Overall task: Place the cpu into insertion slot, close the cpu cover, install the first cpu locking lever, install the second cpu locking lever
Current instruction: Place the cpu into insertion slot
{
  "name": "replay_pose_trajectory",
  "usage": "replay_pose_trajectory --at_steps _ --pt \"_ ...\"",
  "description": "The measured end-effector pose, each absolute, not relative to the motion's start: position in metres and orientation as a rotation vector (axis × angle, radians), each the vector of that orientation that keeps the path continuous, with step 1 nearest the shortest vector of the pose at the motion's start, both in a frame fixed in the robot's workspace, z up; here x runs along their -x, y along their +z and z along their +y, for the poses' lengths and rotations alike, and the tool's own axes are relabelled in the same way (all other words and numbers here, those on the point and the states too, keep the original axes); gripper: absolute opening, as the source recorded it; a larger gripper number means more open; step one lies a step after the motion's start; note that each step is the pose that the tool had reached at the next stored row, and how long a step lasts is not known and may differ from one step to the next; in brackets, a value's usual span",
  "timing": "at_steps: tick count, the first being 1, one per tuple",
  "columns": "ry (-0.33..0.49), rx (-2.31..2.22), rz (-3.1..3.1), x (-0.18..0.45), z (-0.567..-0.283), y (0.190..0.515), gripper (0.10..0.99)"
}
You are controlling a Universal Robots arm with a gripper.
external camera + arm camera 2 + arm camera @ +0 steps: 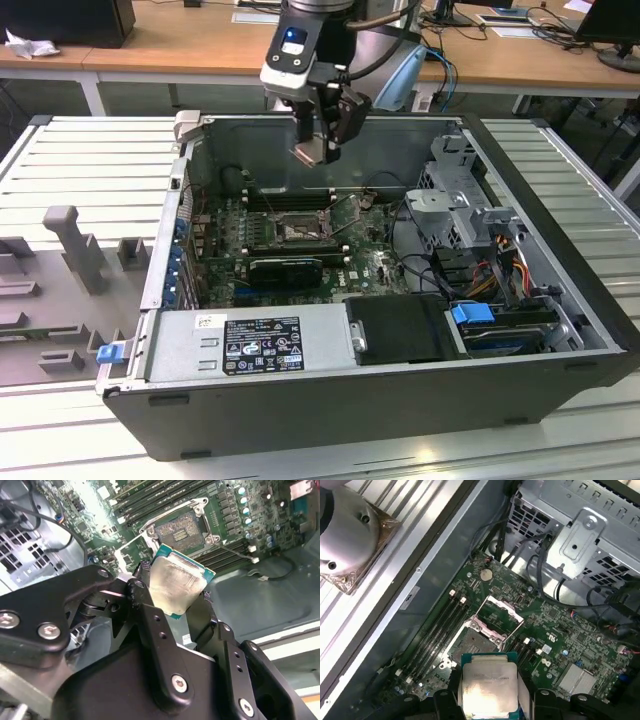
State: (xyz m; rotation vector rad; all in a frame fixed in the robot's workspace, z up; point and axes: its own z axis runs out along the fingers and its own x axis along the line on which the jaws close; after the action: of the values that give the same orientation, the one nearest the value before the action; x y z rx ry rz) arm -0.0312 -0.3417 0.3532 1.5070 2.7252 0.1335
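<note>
1. Claw (pixel 318 150) is clamped on the chip (pixel 177 587). Its black fingers (pixel 150 622) pinch two opposite edges, and the pale silvery face is turned up toward both wrist views.
2. That chip hangs in the air over the far part of the open computer case (pixel 520 340), which sits on the slatted desk (pixel 560 170). It is well above the green board (pixel 225 240) and touches nothing but the claw.
3. On the board the socket (pixel 182 530) lies bare, its dark centre uncovered. The cover (pixel 506 608) is swung up at one side, and a thin lever (pixel 232 551) lies out beside the socket, so the way down looks free.
4. The step in hand seems to be carrying the chip to the socket, with none of the closing work done.
5. Squareness probably matters most. In the second wrist view the chip's edges look turned against the socket's rim, though camera angle may account for some of that.
6. The exterior view suggests the chip hangs at a tilt. It should meet the socket flat, since a corner landing first could harm the contacts.
7. A slow, straight descent with no sideways slide seems safest, staying clear of the raised cover and the lever.
</note>
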Motion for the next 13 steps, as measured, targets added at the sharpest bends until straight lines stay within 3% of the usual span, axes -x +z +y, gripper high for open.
replay_pose_trajectory --at_steps 13 --pt "0.129 -1.741 2.573 0.0312 -0.3417 0.3504 0.533"
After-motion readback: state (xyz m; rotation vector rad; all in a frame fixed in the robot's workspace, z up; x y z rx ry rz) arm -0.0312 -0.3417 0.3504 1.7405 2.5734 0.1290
